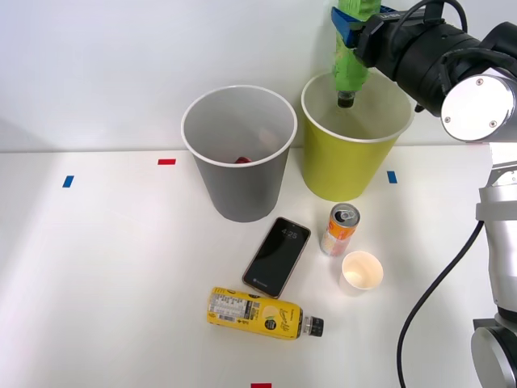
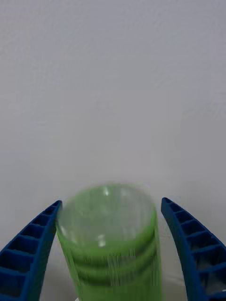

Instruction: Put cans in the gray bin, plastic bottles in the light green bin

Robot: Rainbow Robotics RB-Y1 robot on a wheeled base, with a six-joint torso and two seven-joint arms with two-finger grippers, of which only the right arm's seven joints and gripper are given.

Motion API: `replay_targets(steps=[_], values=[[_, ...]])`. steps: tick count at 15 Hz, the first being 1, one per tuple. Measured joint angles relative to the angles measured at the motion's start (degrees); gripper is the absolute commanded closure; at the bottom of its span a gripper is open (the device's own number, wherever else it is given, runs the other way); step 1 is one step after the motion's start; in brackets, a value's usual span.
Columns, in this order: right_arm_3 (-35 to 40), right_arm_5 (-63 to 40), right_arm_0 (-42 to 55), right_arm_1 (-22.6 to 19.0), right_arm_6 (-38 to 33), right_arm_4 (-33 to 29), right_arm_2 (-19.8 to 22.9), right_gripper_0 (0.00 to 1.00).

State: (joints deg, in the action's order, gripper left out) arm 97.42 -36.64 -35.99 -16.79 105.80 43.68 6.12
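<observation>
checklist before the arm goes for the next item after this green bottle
1. Green bottle over lime bin: ok, cap down inside the opening.
2. Pincer released: ok, fingers spread, gap on one side.
3. Bottle below the rim: not ok, mostly above it.
4. Yellow bottle free to grasp: ok, lying on the table, but phone is close.
5. Can free to grasp: cannot tell, upright, but cup is close.
6. Gray bin open: ok.
</observation>
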Motion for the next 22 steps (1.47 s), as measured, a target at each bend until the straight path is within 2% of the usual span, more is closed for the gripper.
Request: replay_targets(steps=[2,4,6,13,16,18,20,22], values=[[2.21,-0.46,2.12,-1.26,0.40,4.32,0.02,0.00],[7.05,-4.52,4.92,-1.98,0.57,4.78,0.67,0.00],[15.27,-9.79,10.57,-2.12,0.52,4.81,2.39,0.00],[47.96,-8.06,48.05,-2.23,-0.84,4.90,6.41,0.00],[51.54,3.56,64.38,-1.64,-0.73,8.08,6.60,0.00],[52.20,13.65,72.71,-1.12,0.19,8.97,4.00,0.00],[52.44,21.56,79.58,-0.67,0.97,5.60,0.59,0.00],[51.10,30.03,82.32,-0.53,1.33,2.55,-2.55,0.00]])
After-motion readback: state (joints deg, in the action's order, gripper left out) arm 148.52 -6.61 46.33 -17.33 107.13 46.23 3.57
